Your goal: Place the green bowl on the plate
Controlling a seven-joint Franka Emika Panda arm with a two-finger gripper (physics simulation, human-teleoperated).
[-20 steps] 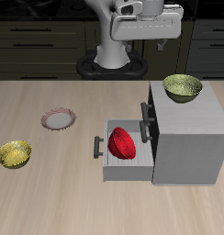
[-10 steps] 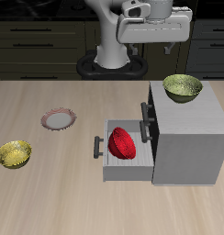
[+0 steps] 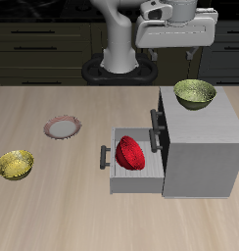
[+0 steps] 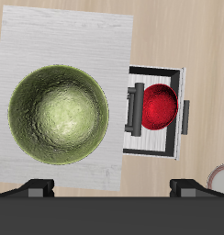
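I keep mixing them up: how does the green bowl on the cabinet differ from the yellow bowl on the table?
The olive-green speckled bowl sits on top of the grey cabinet; the brighter yellow bowl rests on the wooden table. The green one is duller. Both are small, round and upright.

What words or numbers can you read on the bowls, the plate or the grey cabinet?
None. No words, numbers or signs show in either view.
Green bowl: only a speckled pattern inside.
Red bowl: plain.
Yellow bowl: plain.
Plate: plain, with a reddish rim.
Cabinet: bare grey.
Gripper: no readable label.
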